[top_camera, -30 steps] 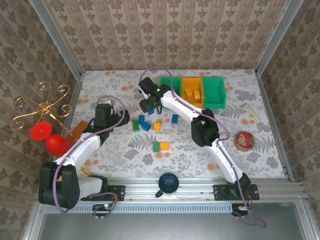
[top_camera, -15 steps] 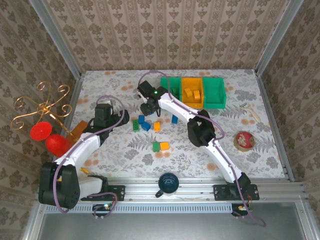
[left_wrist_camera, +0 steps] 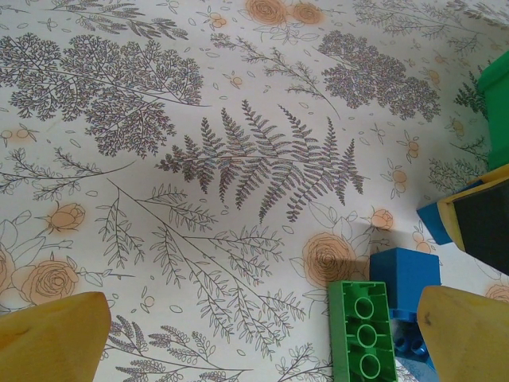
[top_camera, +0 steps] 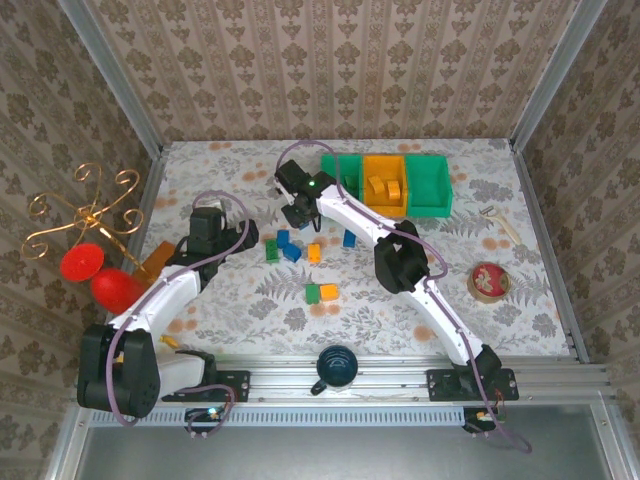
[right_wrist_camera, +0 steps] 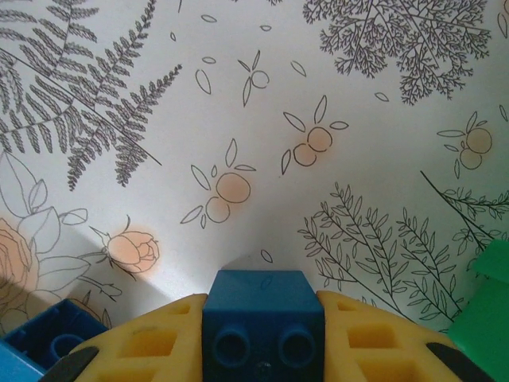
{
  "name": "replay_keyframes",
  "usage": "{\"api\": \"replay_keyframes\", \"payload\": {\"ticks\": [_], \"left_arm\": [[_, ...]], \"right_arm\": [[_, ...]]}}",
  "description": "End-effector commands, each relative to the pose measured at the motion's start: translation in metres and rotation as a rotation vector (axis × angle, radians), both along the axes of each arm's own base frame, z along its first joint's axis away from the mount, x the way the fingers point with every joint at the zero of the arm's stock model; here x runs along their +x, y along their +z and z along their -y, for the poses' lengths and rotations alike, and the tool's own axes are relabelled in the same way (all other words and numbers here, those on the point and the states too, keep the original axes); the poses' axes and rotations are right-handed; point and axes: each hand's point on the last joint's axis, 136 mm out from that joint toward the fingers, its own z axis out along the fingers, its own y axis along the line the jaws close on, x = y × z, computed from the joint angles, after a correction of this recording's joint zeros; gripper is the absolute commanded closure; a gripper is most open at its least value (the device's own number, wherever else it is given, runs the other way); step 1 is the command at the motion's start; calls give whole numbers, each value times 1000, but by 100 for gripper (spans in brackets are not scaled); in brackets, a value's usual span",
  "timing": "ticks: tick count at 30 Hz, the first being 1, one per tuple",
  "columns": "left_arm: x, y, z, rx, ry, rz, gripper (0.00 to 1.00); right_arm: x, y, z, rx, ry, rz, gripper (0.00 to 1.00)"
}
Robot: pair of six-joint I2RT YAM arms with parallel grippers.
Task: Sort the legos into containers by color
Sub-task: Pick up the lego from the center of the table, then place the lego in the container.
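- Two fingers point(right_wrist_camera: 151, 346) of the right pincer point(right_wrist_camera: 264, 322) are pinching a blue brick point(right_wrist_camera: 264, 306) between them, closed to its width, over the flowered bench point(right_wrist_camera: 238, 95).
- Seen from above, this pincer point(top_camera: 298, 213) is hanging just beside the left green bin point(top_camera: 350, 170), which is standing in a row with the orange bin point(top_camera: 386, 207) and the right green bin point(top_camera: 430, 206).
- Orange bricks point(top_camera: 380, 185) are lying inside the orange bin.
- The left pincer point(left_wrist_camera: 254, 342) is gaping wide and gripping nothing.
- A green brick point(left_wrist_camera: 366, 334) and a second blue brick point(left_wrist_camera: 404, 274) are lying together on the bench, just inside its right finger point(left_wrist_camera: 465, 330).
- Several loose bricks point(top_camera: 283, 245) are sitting on the bench between the arms, with a green-and-orange pair point(top_camera: 321, 293) lying nearer the bases.
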Motion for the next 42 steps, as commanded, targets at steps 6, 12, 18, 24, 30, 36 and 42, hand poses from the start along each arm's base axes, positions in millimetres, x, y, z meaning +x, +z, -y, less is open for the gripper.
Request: {"api": "replay_keyframes", "payload": {"ticks": [6,12,18,24,30,36,42], "left_arm": [[-3,-2,-3,-19,16,-6,0],[-3,-2,-4,-21,20,-3,0],[-3,-1,-3,-22,15,0,0],[-1,1,-2,-27,14,7,0],[0,-1,-1,-31,9,6,0],[2,-2,1,-36,5,4,0],[0,-3,0,-36,3,-3,0]], "right_arm": [[-2,44,10,7,-10,42,87],[-5,88,21,42,-52,111,90],[-11,128,54,73,-128,177,91],[-14,157,118,116,-276,233,90],[-12,159,207,142,-490,236,90],[-14,140,282,110,-660,202,90],[-13,115,335,114,-799,148,91]]}}
